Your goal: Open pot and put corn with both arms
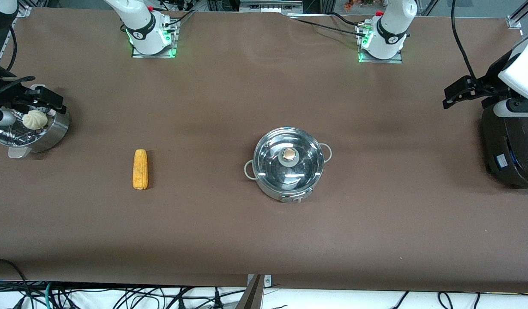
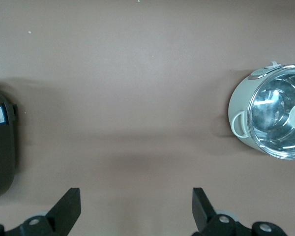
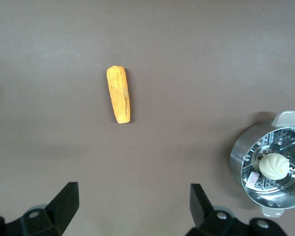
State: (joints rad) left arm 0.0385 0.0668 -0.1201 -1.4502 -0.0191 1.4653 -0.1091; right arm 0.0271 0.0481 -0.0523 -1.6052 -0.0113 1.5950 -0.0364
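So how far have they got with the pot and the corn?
Nothing looks done yet. The pot has its glass lid on, and the corn lies on the table toward the right arm's end. Nothing is in hand: the left gripper waits open above the black cooker, the right gripper open above the steamer basket. Lifting the lid and dropping in the corn remain.

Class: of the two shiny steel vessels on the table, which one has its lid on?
The pot mid-table, closed by a glass lid with a tan knob; the steamer basket is open.

- Even, soft overhead light on the brown worktop (image 1: 264,240); faint shadows.
- White glare streaks on the pot (image 1: 288,163) lid.
- Wrist views slightly soft.
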